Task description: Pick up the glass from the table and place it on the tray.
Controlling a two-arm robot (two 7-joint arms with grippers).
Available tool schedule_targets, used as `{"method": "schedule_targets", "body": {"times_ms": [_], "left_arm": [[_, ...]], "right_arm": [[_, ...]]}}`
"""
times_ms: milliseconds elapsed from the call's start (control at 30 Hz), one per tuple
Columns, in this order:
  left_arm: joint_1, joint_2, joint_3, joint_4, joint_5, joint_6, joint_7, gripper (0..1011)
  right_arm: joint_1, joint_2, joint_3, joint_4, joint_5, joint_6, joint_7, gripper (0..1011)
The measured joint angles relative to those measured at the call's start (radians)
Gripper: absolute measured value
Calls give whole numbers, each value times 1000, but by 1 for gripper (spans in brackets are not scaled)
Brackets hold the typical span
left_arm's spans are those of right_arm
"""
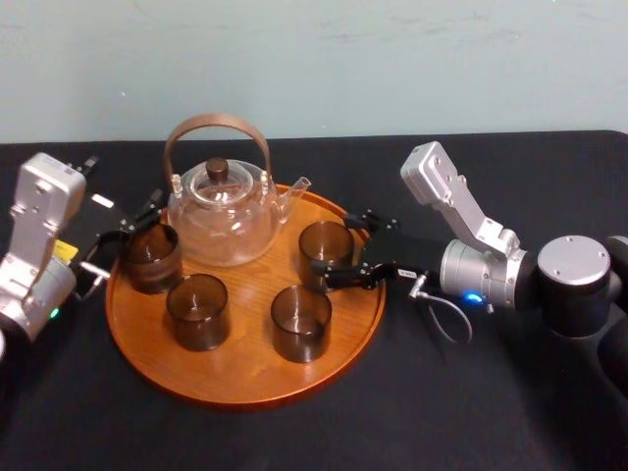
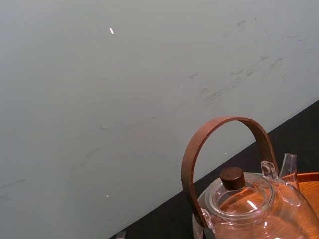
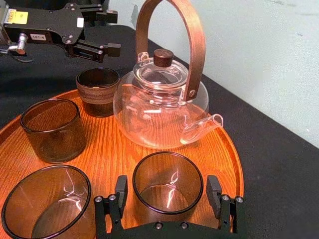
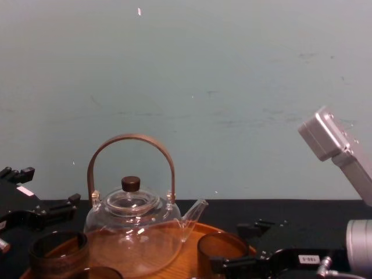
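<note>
- Right wrist view gives us what the head view cannot: the right gripper [image 3: 168,188] holds its fingers [image 3: 121,190] open either side of a smoky brown glass tumbler [image 3: 168,172], with a slim gap each side.
- That tumbler stands on the large round orange-brown wooden tray [image 3: 227,164], near the spout of a clear glass teapot [image 3: 159,109].
- We see the left gripper [image 3: 113,31] open and empty, just beside a ribbed brown tumbler [image 3: 97,92].
- Chest view shows a white label [image 4: 307,258] on the right gripper, unreadable to us.

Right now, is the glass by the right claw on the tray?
On it: the glass stands upright on the tray, between the right gripper's open fingers.
</note>
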Motion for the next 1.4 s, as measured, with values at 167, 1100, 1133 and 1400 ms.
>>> {"method": "schedule_targets", "body": {"times_ms": [167,1100,1133,1400], "left_arm": [[0,0,0,0,0,0,0,1001],[0,0,0,0,0,0,0,1001],[0,0,0,0,0,0,0,1001],[0,0,0,0,0,0,0,1001]], "right_arm": [[0,0,0,0,0,0,1,1002],[-70,79,52,-110,60,11,18,1002],[-78,86,57,-119,65,12,16,1002],[-150,165,94,-212,110,5,29,1002]]}}
